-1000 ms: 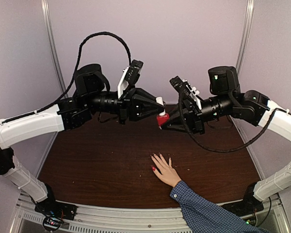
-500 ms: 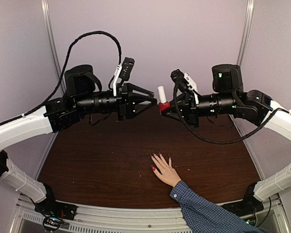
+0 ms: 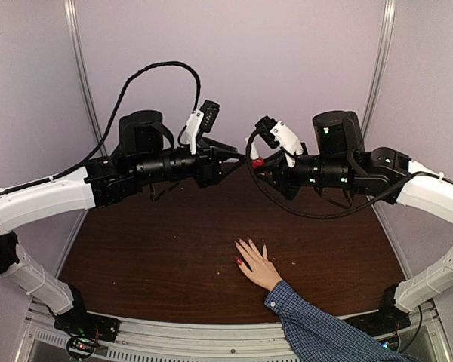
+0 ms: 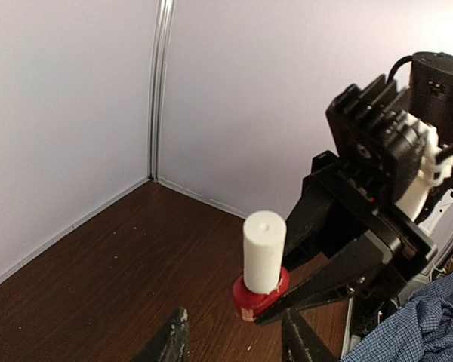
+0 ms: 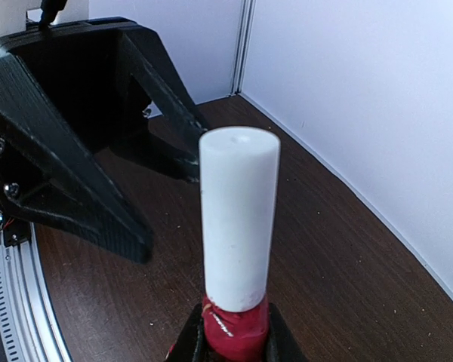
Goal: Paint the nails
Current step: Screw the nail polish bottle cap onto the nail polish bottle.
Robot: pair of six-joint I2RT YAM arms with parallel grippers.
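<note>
Dark wooden table (image 3: pixel 136 256) carries one human hand (image 3: pixel 255 265), flat near the front edge. Its nails (image 3: pixel 239 262) are tiny; one glossy red nail is discernible. Above, the right gripper (image 5: pixel 230 343) is clamped on the red base of one white-capped polish bottle (image 5: pixel 238 196). The left gripper (image 4: pixel 238 343) faces the bottle, fingers partly spread, touching nothing.

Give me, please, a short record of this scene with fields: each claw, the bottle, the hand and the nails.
right claw: shut on the red base of the polish bottle, held above the table
cap: white, on the bottle
left claw: open, empty, facing the bottle, apart from it
hand: flat on the table, blue checked sleeve
nails: one shows red; the others are too small to tell
</note>
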